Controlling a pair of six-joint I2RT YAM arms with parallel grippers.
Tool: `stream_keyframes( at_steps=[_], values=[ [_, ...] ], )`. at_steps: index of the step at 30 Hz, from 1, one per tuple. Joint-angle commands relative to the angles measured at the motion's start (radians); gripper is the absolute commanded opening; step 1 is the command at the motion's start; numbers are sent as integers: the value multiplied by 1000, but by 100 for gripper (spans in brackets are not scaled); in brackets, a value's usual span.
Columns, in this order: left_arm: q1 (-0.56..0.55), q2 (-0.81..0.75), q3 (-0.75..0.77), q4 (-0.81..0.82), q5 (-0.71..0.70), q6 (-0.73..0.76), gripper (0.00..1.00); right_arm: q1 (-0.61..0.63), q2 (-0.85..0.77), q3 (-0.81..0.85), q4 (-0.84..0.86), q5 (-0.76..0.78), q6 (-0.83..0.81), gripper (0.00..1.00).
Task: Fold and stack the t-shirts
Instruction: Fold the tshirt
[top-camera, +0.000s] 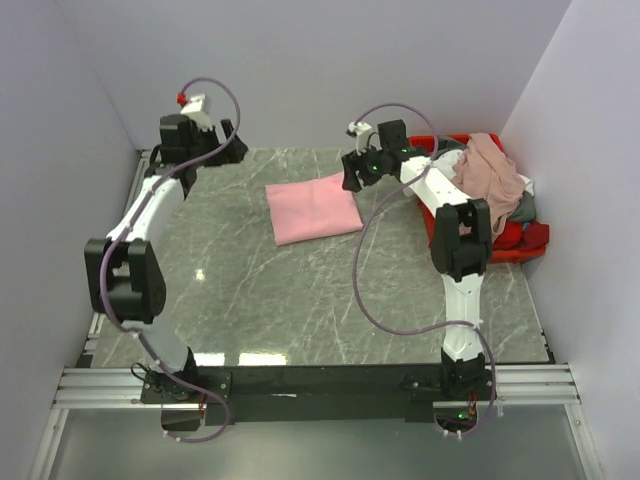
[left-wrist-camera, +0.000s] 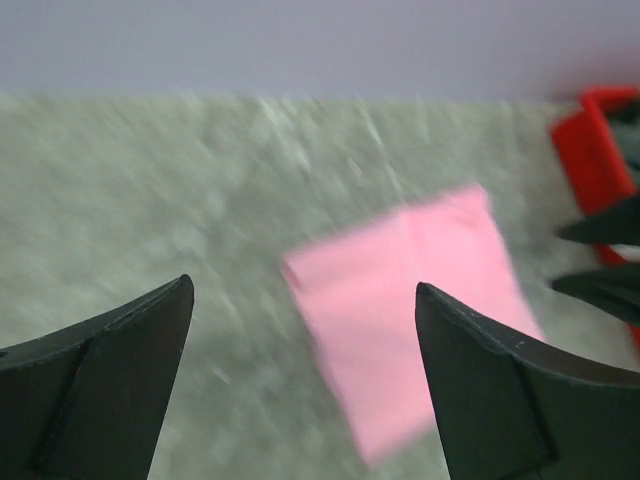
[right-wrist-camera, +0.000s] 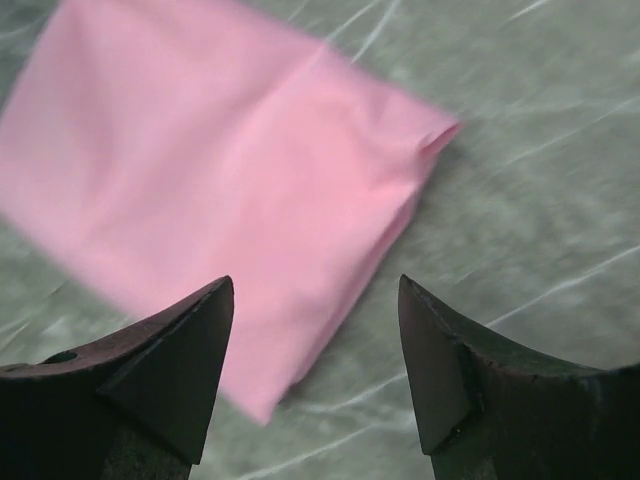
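Observation:
A folded light pink t-shirt (top-camera: 313, 209) lies flat on the marble table toward the back middle; it also shows as the pink shirt (left-wrist-camera: 420, 300) in the left wrist view and the pink shirt (right-wrist-camera: 220, 190) in the right wrist view. My left gripper (top-camera: 228, 140) hovers at the back left, well apart from it, jaws wide open and empty (left-wrist-camera: 303, 290). Just off the shirt's right edge, my right gripper (top-camera: 352, 170) is open with nothing between its fingers (right-wrist-camera: 316, 285). A dusty rose t-shirt (top-camera: 490, 170) is draped over the red bin, with grey cloth (top-camera: 523, 207) under it.
The red plastic bin (top-camera: 520, 240) stands at the back right against the wall, its corner (left-wrist-camera: 590, 140) seen from the left wrist. White walls close in the table on the left, back and right. The grey marble tabletop (top-camera: 300, 300) spreads in front of the pink shirt.

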Motion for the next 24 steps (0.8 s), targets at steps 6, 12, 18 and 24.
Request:
stream_keyframes(
  at_steps=[6, 12, 18, 24],
  values=[
    [-71, -82, -381, -7, 134, -407, 97, -3, -218, -243, -56, -223, 45, 72],
    [-153, 43, -320, -97, 5, -500, 100, -15, -329, -373, -43, -228, 36, 72],
    [-187, 209, -185, -225, -110, -579, 91, -20, -404, -465, -47, -232, 19, 72],
    [-192, 306, -93, -289, -202, -587, 52, -18, -458, -499, -64, -239, 8, 72]
  ],
)
